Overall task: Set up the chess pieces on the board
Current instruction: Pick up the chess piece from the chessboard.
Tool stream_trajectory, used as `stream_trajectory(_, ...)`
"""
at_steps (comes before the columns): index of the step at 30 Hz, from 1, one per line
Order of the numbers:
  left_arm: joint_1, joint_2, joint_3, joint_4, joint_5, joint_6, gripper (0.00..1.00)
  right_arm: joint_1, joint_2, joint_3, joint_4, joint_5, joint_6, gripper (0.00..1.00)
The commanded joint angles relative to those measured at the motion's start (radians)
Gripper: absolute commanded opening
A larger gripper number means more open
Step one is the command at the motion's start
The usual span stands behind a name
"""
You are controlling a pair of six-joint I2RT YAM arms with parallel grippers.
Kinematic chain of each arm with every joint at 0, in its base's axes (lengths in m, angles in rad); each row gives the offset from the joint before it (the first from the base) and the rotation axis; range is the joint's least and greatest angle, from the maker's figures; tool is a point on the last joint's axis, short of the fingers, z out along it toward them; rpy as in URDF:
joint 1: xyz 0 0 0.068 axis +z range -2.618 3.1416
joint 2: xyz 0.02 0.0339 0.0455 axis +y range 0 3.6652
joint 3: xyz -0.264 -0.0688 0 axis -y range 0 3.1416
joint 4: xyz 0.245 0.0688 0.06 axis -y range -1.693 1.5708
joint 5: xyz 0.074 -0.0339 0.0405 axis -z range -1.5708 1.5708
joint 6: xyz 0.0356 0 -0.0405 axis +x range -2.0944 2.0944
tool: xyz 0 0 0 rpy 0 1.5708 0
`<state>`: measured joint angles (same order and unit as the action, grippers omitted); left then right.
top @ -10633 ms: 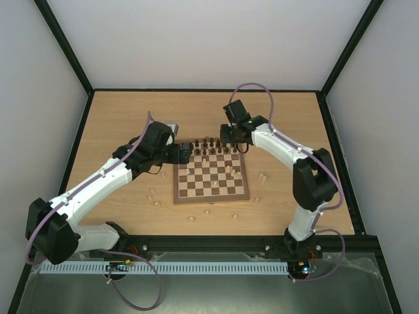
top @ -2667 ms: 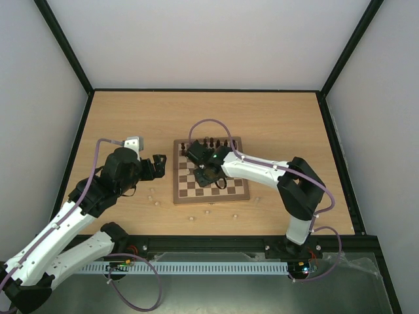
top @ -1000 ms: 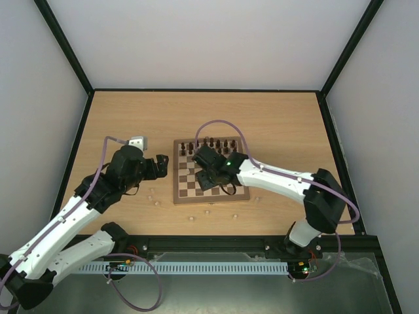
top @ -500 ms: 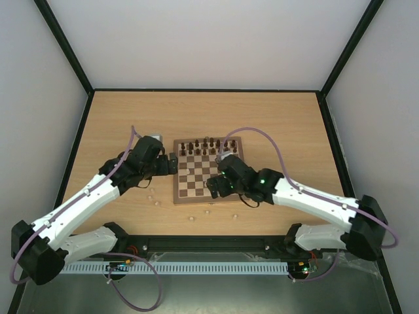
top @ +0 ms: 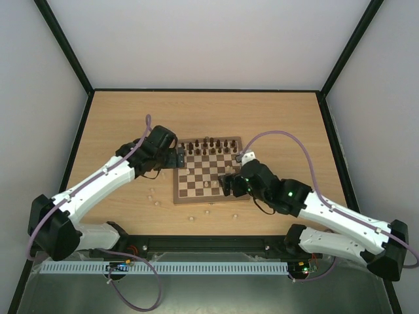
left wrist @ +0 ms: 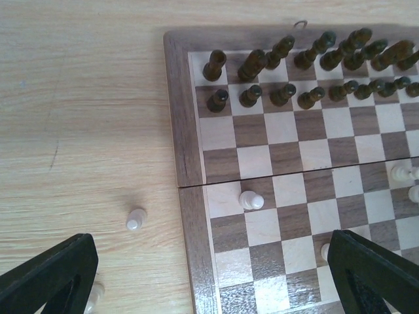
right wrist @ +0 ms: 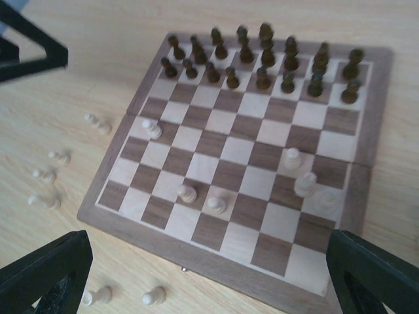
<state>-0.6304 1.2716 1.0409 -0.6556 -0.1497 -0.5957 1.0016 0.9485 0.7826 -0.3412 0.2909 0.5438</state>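
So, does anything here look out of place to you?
Yes: the dark pieces fill two neat rows at the far edge of the board, but the pale pieces are scattered, some on mid-board squares, others off it on the table.

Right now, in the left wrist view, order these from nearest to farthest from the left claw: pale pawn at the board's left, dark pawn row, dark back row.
From the left claw:
1. pale pawn, on the board, left side.
2. dark pawn row, far half.
3. dark back row, along the far edge.
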Motion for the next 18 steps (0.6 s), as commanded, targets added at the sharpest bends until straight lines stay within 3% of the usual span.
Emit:
stream_trajectory(1, -0.019, 0.035, 0.05, -0.065, 0.018, -0.006, 0.99, 0.003, -0.09, 0.012, -0.054, 0.118, 0.01, 0.99)
stream_trajectory(8, -0.096, 0.167, 0.117, -0.167, -0.052, -0.036, 0.99, 0.002, -0.157, -0.025, -0.067, 0.064, 0.013, 0.99)
stream_trajectory(16, -0.156, 0.28, 0.098, -0.168, -0.059, -0.051, 0.99, 0.002, -0.157, -0.029, -0.058, 0.027, 0.005, 0.99)
stream_trajectory(18, -0.158, 0.301, 0.107, -0.157, -0.061, -0.036, 0.95, 0.002, -0.153, -0.03, -0.055, 0.041, 0.005, 0.99)
